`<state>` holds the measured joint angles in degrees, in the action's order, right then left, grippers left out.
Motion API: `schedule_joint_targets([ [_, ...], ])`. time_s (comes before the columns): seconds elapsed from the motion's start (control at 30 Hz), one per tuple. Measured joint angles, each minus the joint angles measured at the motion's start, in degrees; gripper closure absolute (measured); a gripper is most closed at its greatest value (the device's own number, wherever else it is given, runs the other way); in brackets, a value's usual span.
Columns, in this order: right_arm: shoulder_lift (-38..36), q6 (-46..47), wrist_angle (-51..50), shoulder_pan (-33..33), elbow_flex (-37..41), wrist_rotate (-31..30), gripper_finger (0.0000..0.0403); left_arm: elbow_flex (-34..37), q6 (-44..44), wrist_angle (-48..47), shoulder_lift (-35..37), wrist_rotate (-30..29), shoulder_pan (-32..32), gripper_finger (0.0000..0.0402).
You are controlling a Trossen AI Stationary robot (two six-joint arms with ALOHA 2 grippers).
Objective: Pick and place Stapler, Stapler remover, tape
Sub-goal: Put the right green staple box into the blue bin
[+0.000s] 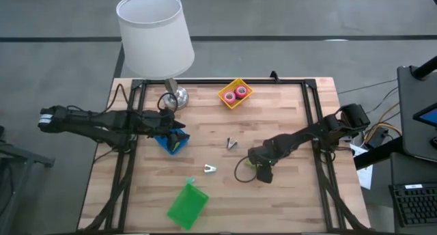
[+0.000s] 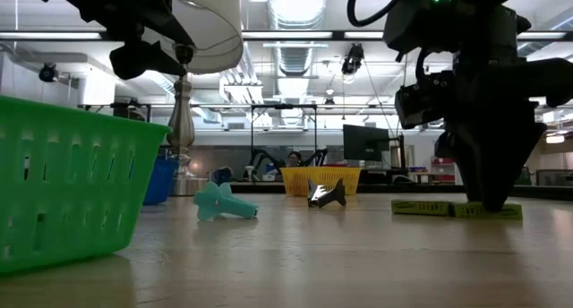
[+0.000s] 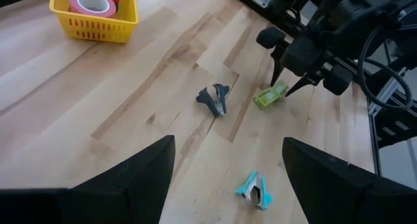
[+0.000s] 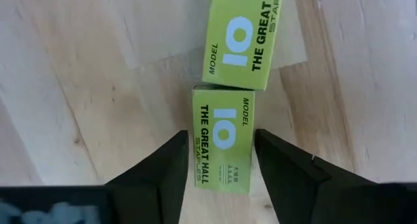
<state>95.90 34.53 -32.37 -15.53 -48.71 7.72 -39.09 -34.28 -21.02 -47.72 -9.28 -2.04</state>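
Tape rolls [image 1: 235, 93]: in yellow basket [image 1: 226, 99]. Staple boxes [image 4: 223, 142]: on table, right gripper [image 4: 218, 165] fingers spread astride. Removers [image 1: 232, 143]: loose. Left gripper [image 3: 228, 168]: spread, empty.

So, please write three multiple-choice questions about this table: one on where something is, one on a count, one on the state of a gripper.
1. Where are the pink tape rolls?
A. In the yellow basket
B. In the green basket
C. Under the lamp

2. How many lime-green staple boxes lie end to end in the right wrist view?
A. One
B. Two
C. Four

3. How is the right gripper?
A. Shut on a tape roll
B. Raised high over the lamp
C. Open, with its fingers on either side of a staple box

Answers:
1. A: the high view shows the rolls inside the yellow basket at the far edge of the table, away from the green basket and the lamp.
2. B: the near staple box and the far staple box lie in one line.
3. C: its dark fingers stand apart, one on each side of the near box.
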Motion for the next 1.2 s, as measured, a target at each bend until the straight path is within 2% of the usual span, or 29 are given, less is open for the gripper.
schedule_joint_targets([
  [0.37, -0.33, 4.13, -0.05, -0.64, 0.08, -0.69, 0.0274, 0.0, -0.24, 0.15, 0.0, 0.03, 0.02, 0.0115],
  [0.57, -0.62, 4.37, -1.08, -0.89, -2.31, 2.0, 0.0299, 0.0, -0.3, 5.94, 0.0, 3.06, 0.07, 0.0115],
  [0.83, -1.9, 3.79, -0.92, -0.55, -12.55, 0.07, 0.0291, 0.0, -0.2, 14.75, 0.03, 5.08, 0.07, 0.0115],
  [0.93, -1.99, 0.3, -0.53, 0.08, -18.14, -1.96, 0.0293, 0.0, -0.78, 16.72, 0.17, 6.95, 0.06, 0.0115],
  [1.1, -1.92, -5.61, -0.78, 2.86, -27.27, -9.02, 0.0293, 0.0, 0.55, 14.89, 0.07, 8.44, 0.04, 0.0115],
  [1.2, -1.92, -8.46, -0.71, 5.06, -32.16, -9.18, 0.0291, 0.0, 0.52, 17.24, 0.07, 8.71, 0.04, 0.0115],
])
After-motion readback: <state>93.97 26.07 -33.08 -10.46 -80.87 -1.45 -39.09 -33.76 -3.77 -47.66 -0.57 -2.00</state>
